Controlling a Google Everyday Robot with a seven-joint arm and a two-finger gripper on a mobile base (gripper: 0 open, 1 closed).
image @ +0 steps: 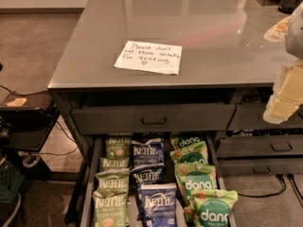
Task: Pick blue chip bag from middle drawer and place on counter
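- The small dark-blue glossy Kettle chip bag lies front-most of 3 alike, overlapping in the centre column of the wide dark-grey metal middle drawer; the drawer stands open directly below the white handwritten paper note
- Green Kettle bags and green dang bags lie close to it on either side
- The pale cream gripper hangs at the view's edge, right of the note and lower, well apart from it; the gripper is open
- The bag is likely light, air-puffed, soft and slippery, with fragile chips; a gentle pinch on its upper crimped seam seems best
- The large glossy grey counter carries the note; the bare top beside it suits placing
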